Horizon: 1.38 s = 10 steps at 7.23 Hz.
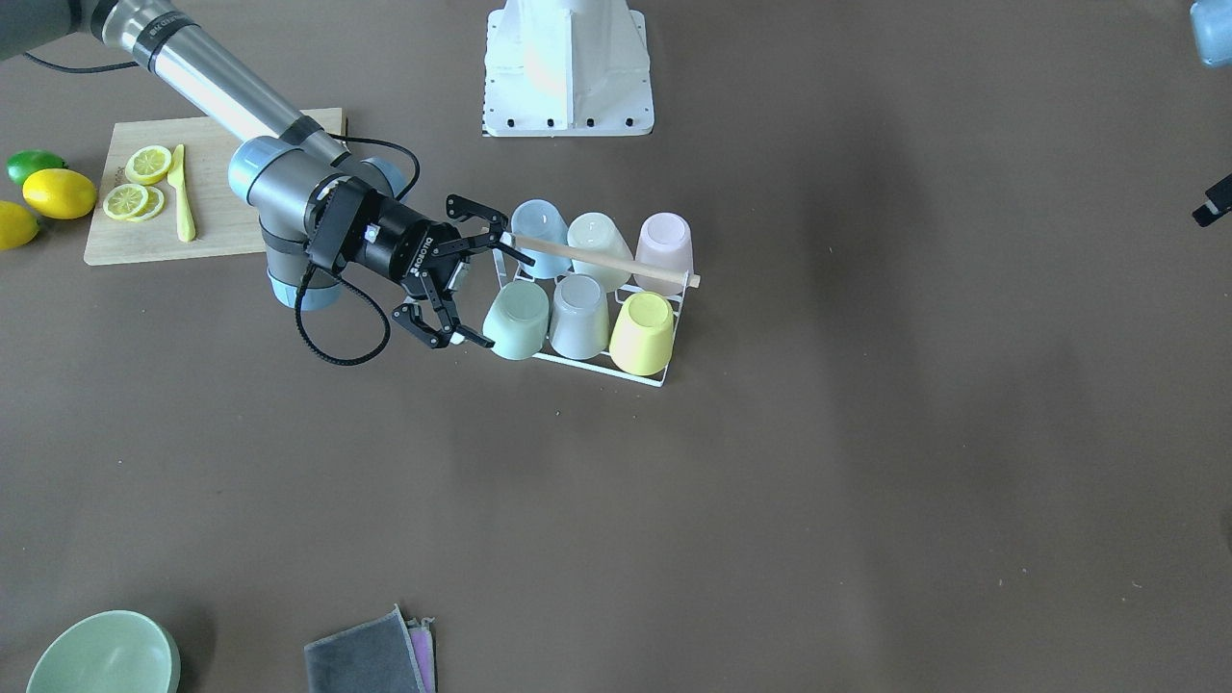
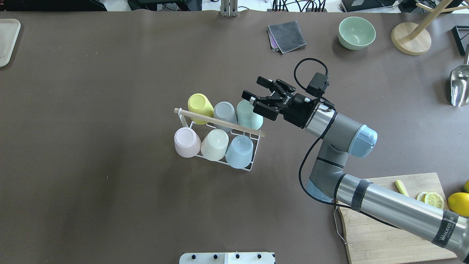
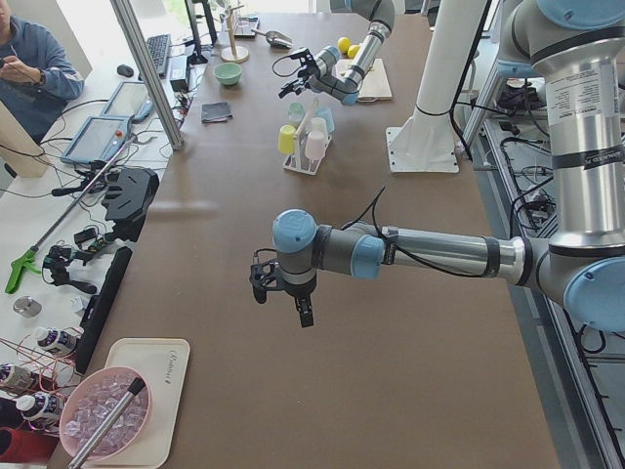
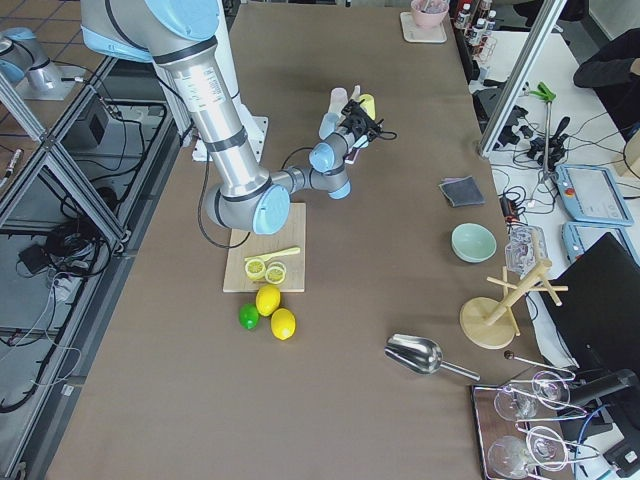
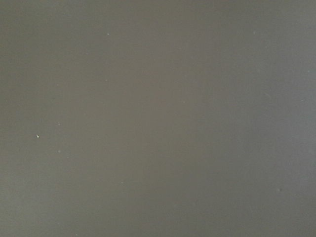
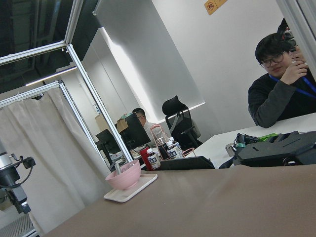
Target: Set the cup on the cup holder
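REMOTE DESK, MID-TABLE: My right gripper (image 2: 253,88) hangs with its fingers spread wide and nothing between them. It sits just off the right-hand end of the small white wire cup holder (image 2: 250,169).

The mint-green plastic cup (image 2: 250,114), which I take to be the task's cup, sits mouth-down on the holder's end prong, just ahead of the fingers. I cannot tell whether a finger touches it. A yellow cup (image 2: 200,106), a grey cup (image 2: 224,112), a pink cup (image 2: 186,141), a cream cup (image 2: 215,143) and a pale blue cup (image 2: 240,150) fill the other prongs. I judge the placing done.

What the next move turns on: the mint cup lies toward my left of the gripper. The holder's light wooden rod handle (image 2: 220,122) runs lengthways toward the gripper, and its end comes close to the finger on the robot's side. Backing out along the arm's own line should clear both.

The right arm is much the nearer. The left gripper (image 3: 281,293) is well apart, down the brown table (image 2: 110,201), and it is spread wide.

Legible writing: "ROBOTIQ" on the right gripper's body. The white lettering on the forearm's black band (image 2: 445,229) is too small for me to read with confidence.
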Available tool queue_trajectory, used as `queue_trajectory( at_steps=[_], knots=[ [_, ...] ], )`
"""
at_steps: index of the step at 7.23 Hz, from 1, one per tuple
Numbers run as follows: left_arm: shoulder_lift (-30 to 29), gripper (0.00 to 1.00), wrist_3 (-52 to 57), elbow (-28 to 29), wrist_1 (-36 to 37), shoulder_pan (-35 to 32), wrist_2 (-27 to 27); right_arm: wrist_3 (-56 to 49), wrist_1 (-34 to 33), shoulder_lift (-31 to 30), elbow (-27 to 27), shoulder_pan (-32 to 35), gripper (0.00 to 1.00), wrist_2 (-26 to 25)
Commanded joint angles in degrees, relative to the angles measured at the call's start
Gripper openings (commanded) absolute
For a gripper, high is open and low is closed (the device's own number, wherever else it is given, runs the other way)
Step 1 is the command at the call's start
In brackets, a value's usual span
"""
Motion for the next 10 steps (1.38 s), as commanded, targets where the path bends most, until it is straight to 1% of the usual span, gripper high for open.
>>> queue_trajectory(
  at_steps=[1,2,3,4,5,6,7,8,9,10],
  knots=[
    [1.04,0.99,2.21,-0.62,2.60,-6.60,-0.05,0.22,-13.34,1.71,-0.29,8.11,1.00,3.48],
    [1.39,0.99,2.47,-3.32,9.93,-7.14,0.12,1.01,-22.30,2.24,0.23,11.02,1.00,7.77],
    [0.52,0.99,3.95,-2.39,10.96,-6.97,2.21,2.49,-30.57,2.77,0.33,11.48,1.00,8.08],
    [1.30,0.99,4.06,-2.91,10.97,-7.31,3.02,3.55,-40.31,2.95,1.72,12.10,1.00,9.73],
    [1.39,0.99,4.06,-2.74,10.97,-7.40,3.02,3.48,-52.42,2.52,6.95,13.32,1.00,13.32],
    [1.31,0.99,4.06,-2.65,10.97,-7.58,3.11,3.30,-65.68,1.56,13.79,14.29,1.00,15.09],
    [1.39,0.99,4.06,-2.56,10.97,-7.67,3.11,3.04,-78.16,0.15,19.34,15.08,1.00,15.46],
    [1.40,0.99,4.06,-2.47,10.97,-7.67,3.11,2.43,-89.51,-0.82,22.44,17.18,1.00,18.42],
    [1.40,0.99,4.06,-2.56,10.97,-7.67,3.20,1.20,-94.59,-2.74,23.17,21.55,1.00,23.67],
    [1.40,0.99,4.06,-2.56,10.97,-7.75,3.20,-2.20,-101.86,-5.89,25.27,26.82,1.00,28.07]
  ],
)
